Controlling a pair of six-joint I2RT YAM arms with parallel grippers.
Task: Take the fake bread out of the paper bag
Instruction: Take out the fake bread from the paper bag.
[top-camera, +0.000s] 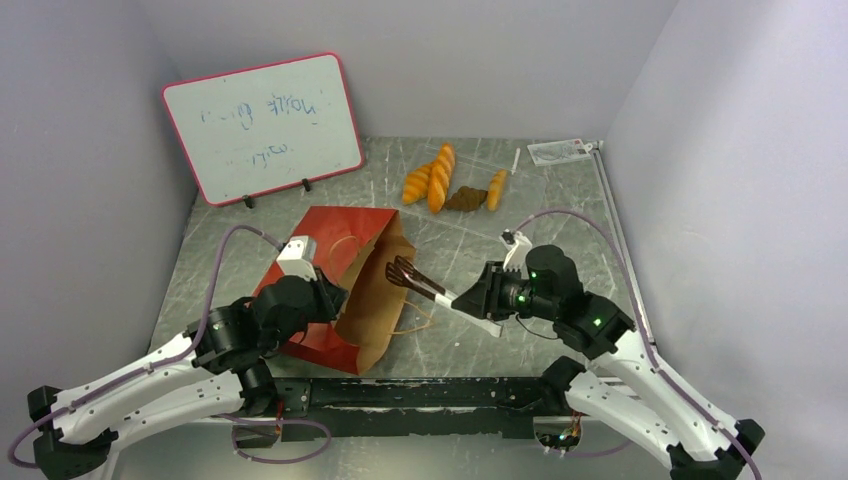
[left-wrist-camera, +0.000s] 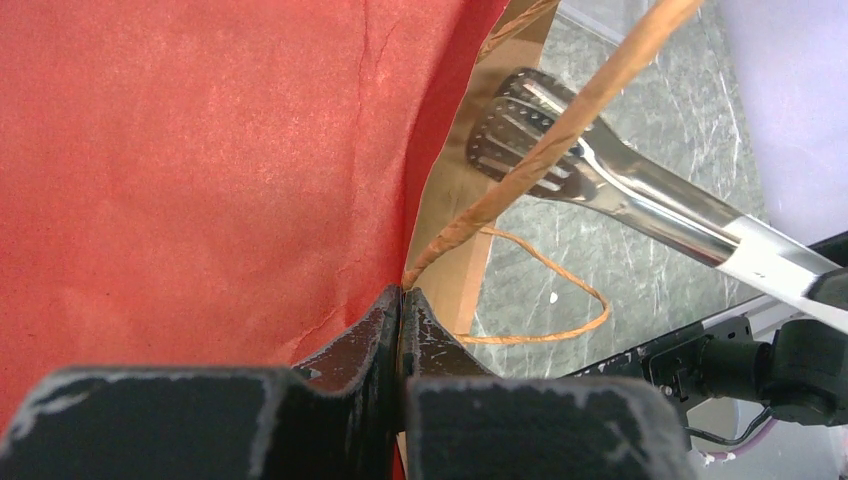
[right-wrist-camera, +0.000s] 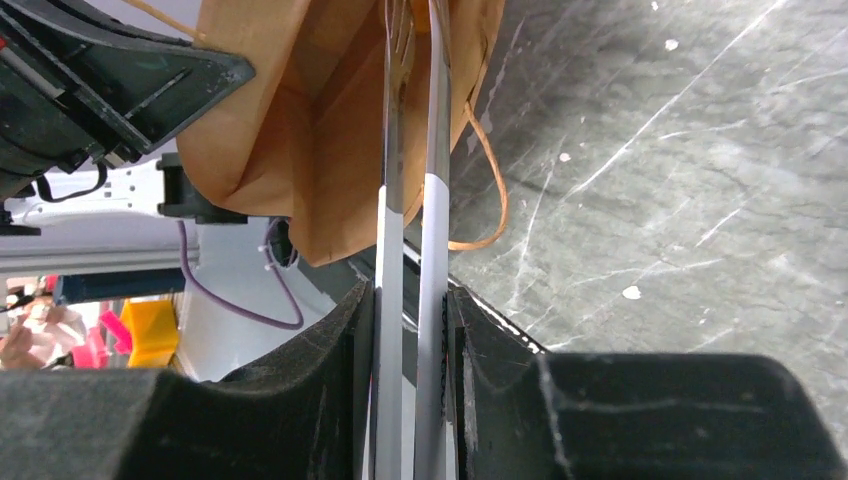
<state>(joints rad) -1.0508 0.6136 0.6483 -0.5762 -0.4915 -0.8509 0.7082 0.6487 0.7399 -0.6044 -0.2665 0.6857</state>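
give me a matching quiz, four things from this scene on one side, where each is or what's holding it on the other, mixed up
Things:
1 fake bread
2 paper bag
3 tongs
4 whiteboard

Place or state:
a clamped in the right gripper
b leaning at the back left
c lying at the far side of the table
d rim pinched by the left gripper

Pairs: 1-c, 2-d, 3-a, 4-b

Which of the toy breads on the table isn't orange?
The small dark brown bread piece, third from left; the other three are golden-orange loaves.
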